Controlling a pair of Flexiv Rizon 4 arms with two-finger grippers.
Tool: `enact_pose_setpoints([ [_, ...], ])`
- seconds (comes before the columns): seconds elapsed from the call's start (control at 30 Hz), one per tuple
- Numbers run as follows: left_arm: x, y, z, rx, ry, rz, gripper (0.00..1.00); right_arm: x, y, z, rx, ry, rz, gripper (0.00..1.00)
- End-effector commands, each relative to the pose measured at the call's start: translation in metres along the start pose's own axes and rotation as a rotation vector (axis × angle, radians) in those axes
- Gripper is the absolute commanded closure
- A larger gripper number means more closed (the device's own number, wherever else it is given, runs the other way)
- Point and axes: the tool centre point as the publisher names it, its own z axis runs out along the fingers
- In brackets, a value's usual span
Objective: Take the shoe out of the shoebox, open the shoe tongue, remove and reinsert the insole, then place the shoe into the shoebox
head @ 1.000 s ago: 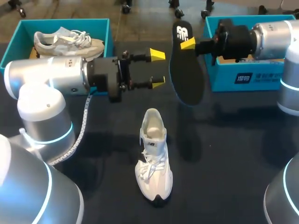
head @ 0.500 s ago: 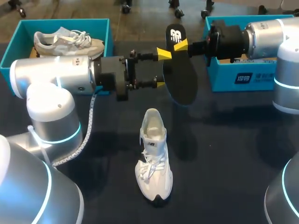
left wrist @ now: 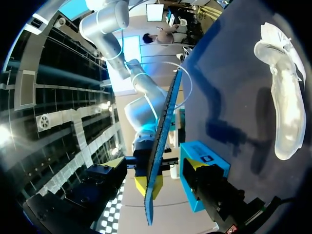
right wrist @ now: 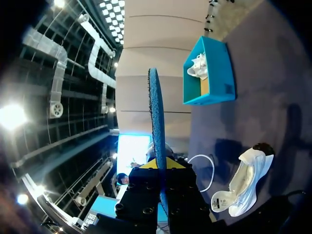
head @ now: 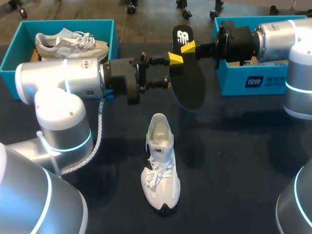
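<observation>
A: How many of each?
B: Two teal boxes, two shoes, one insole (head: 190, 83). The white shoe (head: 160, 165) stands on the worktop (head: 234, 161); the other shoe (head: 70, 44) lies in the left shoebox (head: 58, 22).
A: Writing?
B: A white logo (head: 184, 35) on the insole and a label (head: 253, 82) on the right shoebox (head: 234, 87).
A: The end effectors?
B: The right end effector (head: 187, 48) clamps the insole in mid-air. The left end effector (head: 168, 71) is spread wide at its edge.

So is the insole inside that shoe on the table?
No, the insole is held up in the air by the right claw, clear of the shoe.
</observation>
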Motion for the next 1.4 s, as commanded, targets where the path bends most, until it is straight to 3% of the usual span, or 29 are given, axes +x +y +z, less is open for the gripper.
enact_pose_setpoints([
  [0.03,-0.0005,0.0018,0.0064,-0.01,0.001,0.001,0.24,-0.0002,0.0002,0.0011,-0.001,-0.001,0.0,1.0],
  [0.2,-0.0027,0.0023,0.0075,-0.011,0.001,-0.003,0.32,-0.0002,0.0002,0.0011,-0.001,-0.001,0.0,1.0],
  [0.3,-0.0047,0.0024,0.0076,-0.01,0.003,-0.002,0.5,-0.0002,0.0002,0.0011,-0.001,-0.001,0.0,1.0],
  [0.43,-0.0052,0.0003,0.0062,-0.006,0.002,0.004,0.47,-0.0002,0.0002,0.0011,-0.001,-0.001,0.0,1.0],
  [0.7,-0.0031,0.0032,0.0062,-0.011,0.006,0.007,0.62,-0.0002,0.0002,0.0011,-0.001,-0.001,0.0,1.0],
  [0.9,-0.0018,0.0042,0.0074,-0.013,0.009,0.003,0.64,-0.0002,0.0002,0.0011,-0.001,-0.001,0.0,1.0],
  [1.0,-0.0017,0.0041,0.0076,-0.012,0.008,0.002,0.69,-0.0002,0.0002,0.0011,-0.001,-0.001,0.0,1.0],
  [1.03,-0.002,0.0032,0.0079,-0.01,0.006,0.004,0.76,-0.0002,0.0002,0.0011,-0.001,-0.001,0.0,1.0],
  [1.37,-0.0033,0.0028,0.009,-0.008,0.003,0.015,0.83,-0.0002,0.0002,0.0011,-0.001,-0.001,0.0,1.0],
  [1.4,-0.0031,0.0031,0.0093,-0.009,0.004,0.016,0.87,-0.0002,0.0002,0.0011,-0.001,-0.001,0.0,1.0],
])
